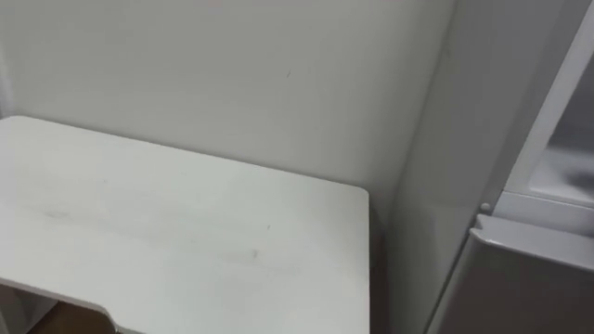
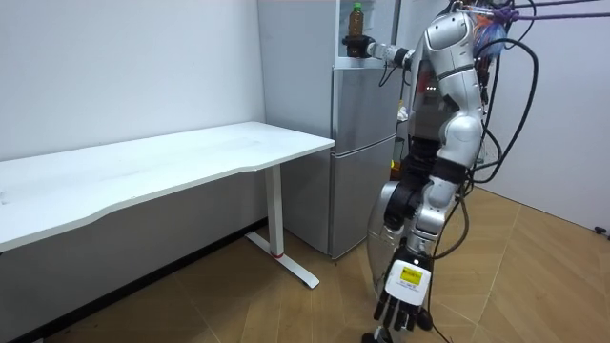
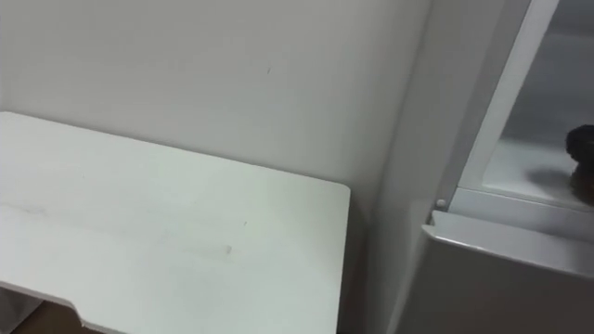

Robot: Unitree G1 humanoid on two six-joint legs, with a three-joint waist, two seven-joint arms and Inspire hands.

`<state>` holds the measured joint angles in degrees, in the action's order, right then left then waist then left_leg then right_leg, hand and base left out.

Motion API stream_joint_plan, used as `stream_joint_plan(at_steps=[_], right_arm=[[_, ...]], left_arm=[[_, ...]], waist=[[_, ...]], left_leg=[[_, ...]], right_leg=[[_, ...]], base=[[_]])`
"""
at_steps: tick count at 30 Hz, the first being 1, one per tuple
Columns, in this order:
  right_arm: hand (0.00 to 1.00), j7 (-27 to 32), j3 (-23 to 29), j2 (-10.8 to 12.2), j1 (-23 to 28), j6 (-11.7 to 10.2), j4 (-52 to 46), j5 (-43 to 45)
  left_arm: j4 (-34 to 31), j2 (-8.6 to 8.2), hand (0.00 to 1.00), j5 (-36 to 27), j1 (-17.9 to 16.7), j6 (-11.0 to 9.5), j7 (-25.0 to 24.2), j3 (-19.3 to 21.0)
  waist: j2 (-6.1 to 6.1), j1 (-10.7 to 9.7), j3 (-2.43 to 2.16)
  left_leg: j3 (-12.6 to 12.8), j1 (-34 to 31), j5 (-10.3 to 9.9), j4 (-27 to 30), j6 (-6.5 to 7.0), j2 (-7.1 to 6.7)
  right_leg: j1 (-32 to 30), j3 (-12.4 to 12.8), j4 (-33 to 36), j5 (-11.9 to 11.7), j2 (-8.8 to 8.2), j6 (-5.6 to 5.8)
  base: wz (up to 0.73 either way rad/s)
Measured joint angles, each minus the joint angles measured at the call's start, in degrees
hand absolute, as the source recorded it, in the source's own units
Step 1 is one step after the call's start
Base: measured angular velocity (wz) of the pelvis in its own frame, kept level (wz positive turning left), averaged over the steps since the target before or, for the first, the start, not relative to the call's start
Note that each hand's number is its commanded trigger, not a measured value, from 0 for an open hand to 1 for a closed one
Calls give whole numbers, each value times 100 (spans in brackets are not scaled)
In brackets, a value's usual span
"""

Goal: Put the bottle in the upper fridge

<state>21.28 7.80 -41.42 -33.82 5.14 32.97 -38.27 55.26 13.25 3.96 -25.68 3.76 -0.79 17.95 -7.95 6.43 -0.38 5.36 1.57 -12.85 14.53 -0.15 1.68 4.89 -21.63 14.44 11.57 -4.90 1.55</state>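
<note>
Top centre of the room view, we've got the right hand [image 2: 358, 46] curled round the base of the bottle [image 2: 355, 16], upright inside the fridge's [image 2: 362, 162] open upper compartment. Lower right, the left hand [image 2: 404, 291] hangs loose-fingered, holding nothing. White table [image 2: 143, 167] sits left.

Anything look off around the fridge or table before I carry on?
Nothing stands out: the bottle is upright in the upper fridge at the right hand, the table looks undamaged, no spill shows. The left hand hangs low.
</note>
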Motion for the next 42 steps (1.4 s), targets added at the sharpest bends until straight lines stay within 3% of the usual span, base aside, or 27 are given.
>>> stream_joint_plan(at_steps=[4, 7, 10, 13, 19, 23, 24, 25, 26, 32, 38, 42], right_arm=[[100, 151, -256, -183, -1, -29, 184, 56], [100, 400, -508, -363, -105, -111, 365, 79], [100, 549, -671, -364, -470, -222, 708, 81], [100, 692, -888, -426, -518, -338, 773, 95], [100, 1043, -1072, -459, -601, -594, 920, 116], [100, 1259, -1165, -459, -679, -624, 992, 137], [76, 1311, -1167, -459, -681, -634, 994, 140], [19, 1336, -1168, -459, -682, -637, 1005, 160], [0, 1361, -1171, -459, -688, -642, 1008, 180], [0, 1487, -1300, -473, -872, -745, 1188, 229], [0, 1265, -1333, -475, -1108, -1001, 1313, 236], [0, 1081, -1334, -500, -1114, -1027, 1338, 234]], left_arm=[[-20, 64, 0, -2, 4, -1, 12, -37], [-147, 253, 0, -98, 31, 0, 35, -184], [-299, 400, 0, -126, 32, -3, 148, -183], [-419, 517, 0, -127, 33, -1, 205, -186], [-482, 599, 0, -223, 60, 120, 305, -261], [-498, 654, 0, -354, 105, 161, 321, -319], [-499, 675, 0, -457, 121, 175, 332, -375], [-500, 676, 0, -464, 125, 182, 356, -403], [-500, 676, 0, -468, 128, 193, 371, -429], [-499, 698, 0, -733, 180, 235, 440, -468], [-515, 697, 0, -888, 190, 245, 616, -482], [-617, 704, 0, -889, 139, 244, 685, -495]], waist=[[-42, 32, 24], [-40, 145, 33], [5, 219, 67], [20, 346, 65], [26, 426, 66], [30, 463, 67], [30, 480, 67], [32, 490, 69], [32, 496, 69], [58, 643, 81], [305, 658, 95], [327, 656, 96]], left_leg=[[-195, -220, 4, 110, -6, -20], [-297, -608, -21, 400, -34, 53], [-310, -857, -9, 533, -71, 124], [-332, -996, 52, 534, -113, 166], [-465, -1264, 192, 591, -196, 233], [-556, -1406, 220, 689, -236, 279], [-574, -1442, 226, 714, -246, 292], [-596, -1470, 235, 720, -260, 298], [-606, -1491, 238, 722, -266, 299], [-564, -1606, 264, 735, -308, 366], [-532, -1683, 272, 814, -315, 398], [-523, -1673, 304, 782, -317, 394]], right_leg=[[-8, -257, -92, -6, 2, -9], [-217, -355, -95, -59, 71, -89], [-407, -364, -108, -131, 138, -188], [-538, -377, -96, -168, 178, -245], [-671, -525, -204, -208, 263, -359], [-731, -548, -223, -210, 305, -410], [-752, -552, -249, -203, 320, -420], [-762, -555, -266, -198, 341, -416], [-781, -555, -264, -197, 345, -417], [-917, -543, -266, -225, 389, -462], [-1004, -549, -176, -237, 374, -493], [-1006, -595, -155, -234, 345, -499]], base=[[24], [19], [-3], [-1], [10], [9], [8], [5], [0], [-7], [0], [0]])
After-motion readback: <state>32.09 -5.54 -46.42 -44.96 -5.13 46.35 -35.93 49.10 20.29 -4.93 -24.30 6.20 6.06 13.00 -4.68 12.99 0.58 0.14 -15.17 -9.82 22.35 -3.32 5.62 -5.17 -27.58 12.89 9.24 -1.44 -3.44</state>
